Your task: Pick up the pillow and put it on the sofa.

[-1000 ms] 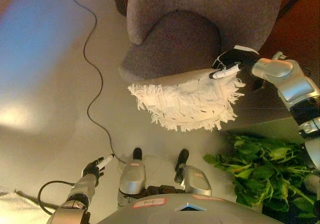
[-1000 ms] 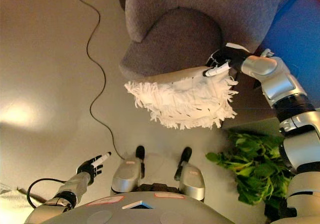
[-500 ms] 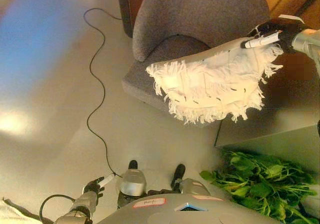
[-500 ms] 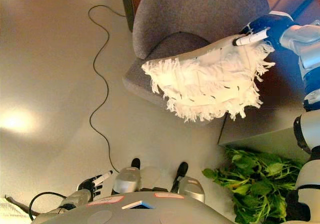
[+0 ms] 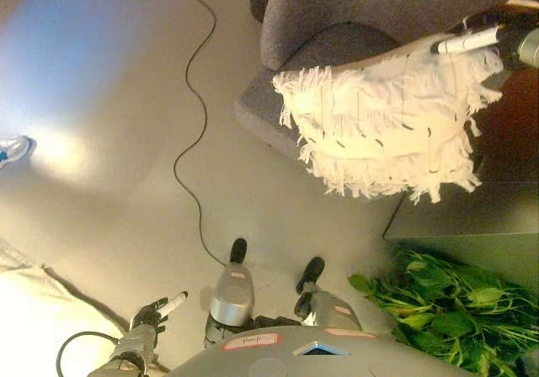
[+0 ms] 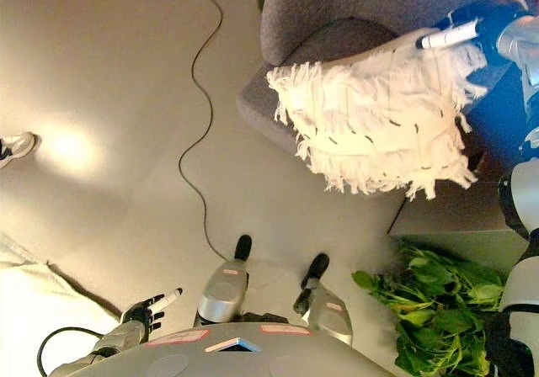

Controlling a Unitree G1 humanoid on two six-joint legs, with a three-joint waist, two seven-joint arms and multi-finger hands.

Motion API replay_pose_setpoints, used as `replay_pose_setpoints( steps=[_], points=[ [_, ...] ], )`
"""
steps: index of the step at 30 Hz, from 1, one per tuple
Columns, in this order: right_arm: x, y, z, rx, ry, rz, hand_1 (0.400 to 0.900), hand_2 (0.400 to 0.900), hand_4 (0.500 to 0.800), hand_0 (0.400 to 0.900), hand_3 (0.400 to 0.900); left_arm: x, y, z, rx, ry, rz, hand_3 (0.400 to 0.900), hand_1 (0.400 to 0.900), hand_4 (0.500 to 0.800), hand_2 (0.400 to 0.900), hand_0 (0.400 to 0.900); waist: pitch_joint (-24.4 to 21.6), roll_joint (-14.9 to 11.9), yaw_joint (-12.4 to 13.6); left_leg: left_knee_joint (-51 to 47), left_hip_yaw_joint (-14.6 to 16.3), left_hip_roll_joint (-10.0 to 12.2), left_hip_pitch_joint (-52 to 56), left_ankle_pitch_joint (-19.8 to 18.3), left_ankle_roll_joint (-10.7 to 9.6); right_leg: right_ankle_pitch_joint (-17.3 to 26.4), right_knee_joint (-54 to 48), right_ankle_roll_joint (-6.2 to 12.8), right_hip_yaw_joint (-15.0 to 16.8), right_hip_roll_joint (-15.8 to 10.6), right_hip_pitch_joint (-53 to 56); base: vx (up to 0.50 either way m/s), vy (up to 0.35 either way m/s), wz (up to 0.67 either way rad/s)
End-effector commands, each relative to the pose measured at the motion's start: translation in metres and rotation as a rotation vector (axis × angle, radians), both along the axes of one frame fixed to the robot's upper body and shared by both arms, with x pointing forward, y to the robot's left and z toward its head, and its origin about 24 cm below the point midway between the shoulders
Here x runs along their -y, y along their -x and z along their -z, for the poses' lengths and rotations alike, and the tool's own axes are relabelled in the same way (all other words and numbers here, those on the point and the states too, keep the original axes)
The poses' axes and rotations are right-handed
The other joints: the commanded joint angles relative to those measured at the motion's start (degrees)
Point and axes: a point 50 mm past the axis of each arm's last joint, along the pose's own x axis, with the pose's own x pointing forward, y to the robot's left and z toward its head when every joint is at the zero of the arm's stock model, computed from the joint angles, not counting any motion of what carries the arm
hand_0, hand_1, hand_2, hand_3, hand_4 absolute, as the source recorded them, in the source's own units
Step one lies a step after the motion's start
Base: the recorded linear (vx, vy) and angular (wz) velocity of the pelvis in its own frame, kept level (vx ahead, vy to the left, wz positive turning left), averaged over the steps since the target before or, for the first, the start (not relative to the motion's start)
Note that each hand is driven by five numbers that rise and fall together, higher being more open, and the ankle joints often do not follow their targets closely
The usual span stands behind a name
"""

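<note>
A white fringed pillow (image 5: 387,120) hangs in the air in front of a grey sofa chair (image 5: 354,23), over its seat's front edge. My right hand (image 5: 484,36) is shut on the pillow's upper right corner, at the view's right edge. It also shows in the right eye view (image 6: 467,28). My left hand (image 5: 156,311) hangs low at the bottom left, fingers relaxed, holding nothing.
A black cable (image 5: 198,116) snakes across the floor left of the sofa. A green leafy plant (image 5: 446,301) stands at the bottom right beside a grey low block (image 5: 463,217). A person's shoe (image 5: 13,150) shows at the left edge. White cloth (image 5: 42,310) lies at the bottom left.
The view has shifted, so the sofa and pillow show further right. My right hand has carried the pillow up and toward the sofa seat. My left hand stays low.
</note>
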Motion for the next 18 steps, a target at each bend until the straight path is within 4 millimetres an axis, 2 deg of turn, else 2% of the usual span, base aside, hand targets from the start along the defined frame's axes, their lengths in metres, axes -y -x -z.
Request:
replay_pose_setpoints(
  steps=[1, 12, 18],
  points=[
    [-0.013, 0.008, -0.105, 0.342, 0.086, 0.054, 0.9, 0.9, 0.8, 0.9, 0.9, -0.032, -0.001, -0.015, 0.019, -0.083, 0.037, 0.9, 0.9, 0.8, 0.9, 0.9, 1.3, -2.8, 1.3, -0.6, -1.6, 2.0, -1.7, -0.7, -1.8, -5.9, 0.5, 3.83, 2.0, -2.2, 2.5, -0.06, -0.006, 0.07],
    [0.009, 0.024, -0.117, 0.308, 0.194, 0.176, 0.9, 0.9, 0.8, 0.9, 0.9, -0.034, 0.005, -0.015, 0.005, -0.045, 0.047, 0.9, 0.9, 0.8, 0.9, 0.9, -0.5, -2.3, 1.0, -1.7, -1.1, 2.3, -0.5, 0.0, -2.1, -6.2, 0.2, 3.84, 1.6, -2.1, 3.1, 0.01, 0.014, -0.02],
    [0.023, 0.033, -0.12, 0.346, 0.166, 0.274, 0.9, 0.9, 0.8, 0.9, 0.9, -0.034, 0.01, -0.015, -0.008, -0.039, 0.041, 0.9, 0.9, 0.8, 0.9, 0.9, -1.8, -2.7, 0.5, -1.7, -0.6, 2.5, 0.7, -0.2, -2.2, -6.4, 0.0, 4.01, 2.1, -2.1, 4.1, 0.03, 0.025, -0.05]
  ],
)
